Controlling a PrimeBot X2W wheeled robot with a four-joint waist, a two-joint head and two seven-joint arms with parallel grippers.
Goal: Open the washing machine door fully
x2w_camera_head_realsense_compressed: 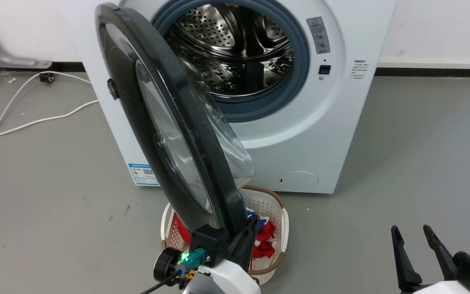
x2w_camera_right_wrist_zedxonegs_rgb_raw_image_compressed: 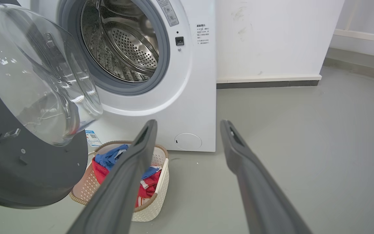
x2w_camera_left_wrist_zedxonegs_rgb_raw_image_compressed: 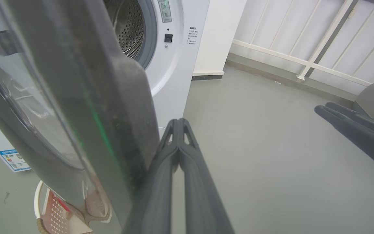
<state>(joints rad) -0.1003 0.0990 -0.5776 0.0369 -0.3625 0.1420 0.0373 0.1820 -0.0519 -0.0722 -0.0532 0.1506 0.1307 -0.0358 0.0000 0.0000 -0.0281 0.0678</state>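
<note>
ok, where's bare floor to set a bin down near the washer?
Free: floor right of the washing machine, out to the wall and right gripper; also floor left, between machine and white cable. Crowded: under the washing machine door, with laundry basket and left gripper.

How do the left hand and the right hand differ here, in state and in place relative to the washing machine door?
The left hand has its fingers shut together, holding nothing; the right hand has its fingers spread open. The left hand lies along the rim of the washing machine door, seemingly touching it; the right hand hangs apart from it, over the floor. Both have long dark fingers.
</note>
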